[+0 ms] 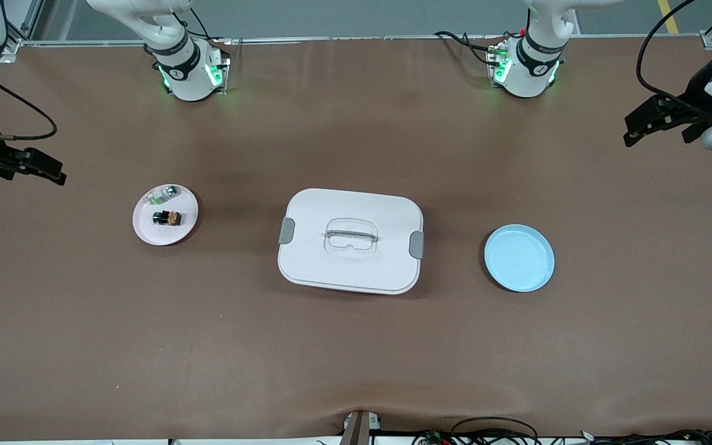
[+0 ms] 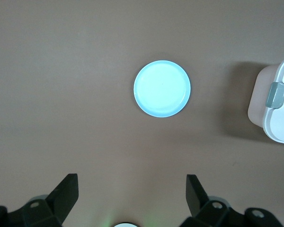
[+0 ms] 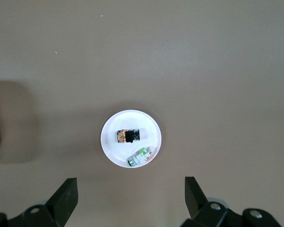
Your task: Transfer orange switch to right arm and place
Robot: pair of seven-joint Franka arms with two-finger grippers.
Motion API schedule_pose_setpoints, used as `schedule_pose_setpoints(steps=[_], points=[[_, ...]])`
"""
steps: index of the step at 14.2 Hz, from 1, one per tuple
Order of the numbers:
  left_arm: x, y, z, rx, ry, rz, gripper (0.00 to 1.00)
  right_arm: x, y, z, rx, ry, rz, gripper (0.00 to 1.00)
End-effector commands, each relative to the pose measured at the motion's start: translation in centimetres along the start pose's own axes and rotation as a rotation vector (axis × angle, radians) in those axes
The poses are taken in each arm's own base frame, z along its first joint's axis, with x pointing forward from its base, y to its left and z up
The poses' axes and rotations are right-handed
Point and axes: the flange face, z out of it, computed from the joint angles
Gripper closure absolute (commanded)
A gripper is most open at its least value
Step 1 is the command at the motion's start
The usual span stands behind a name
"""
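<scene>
The orange switch (image 1: 167, 217), a tiny black block with an orange middle, lies on a small pink-white plate (image 1: 146, 233) toward the right arm's end of the table. In the right wrist view the switch (image 3: 128, 136) lies on the plate (image 3: 109, 144), with my right gripper (image 3: 130, 184) open and high above, nothing between its fingers. The right gripper (image 1: 47, 168) hangs over the table edge at that end. My left gripper (image 1: 640, 127) hangs open and empty over the left arm's end; in its wrist view the left gripper (image 2: 130, 182) looks down on the table near the blue plate.
A small green-and-white part (image 1: 164, 194) shares the pink plate, also seen as the green-and-white part (image 3: 140, 156). A white lidded box (image 1: 319, 266) with grey clips stands mid-table. An empty light-blue plate (image 1: 518, 258) lies toward the left arm's end, the same blue plate (image 2: 162, 88) beside the box (image 2: 281, 120).
</scene>
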Motion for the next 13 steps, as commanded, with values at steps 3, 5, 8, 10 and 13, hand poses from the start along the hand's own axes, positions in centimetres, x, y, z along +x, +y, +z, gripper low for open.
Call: schedule_pose_setpoints(steps=[3,5,8,10,13], points=[[0.2,0.1,-0.6,-0.001,0.006,0.012,0.0,-1.0,0.8,-1.2,0.018,0.009,0.004,0.0],[0.3,0.0,-0.6,-0.001,0.006,0.008,0.0,-1.7,1.6,-2.2,0.021,0.013,0.016,0.0],[0.2,0.1,-0.6,-0.001,0.008,0.002,0.0,-2.1,2.4,-2.7,0.052,0.019,0.015,0.0],[0.2,0.3,-0.7,-0.001,0.009,-0.004,0.0,-1.9,2.4,-2.7,0.053,0.022,0.003,0.0],[0.2,0.1,-0.8,-0.003,0.009,-0.029,0.0,-2.2,2.2,-2.7,0.051,0.001,0.0,0.0]])
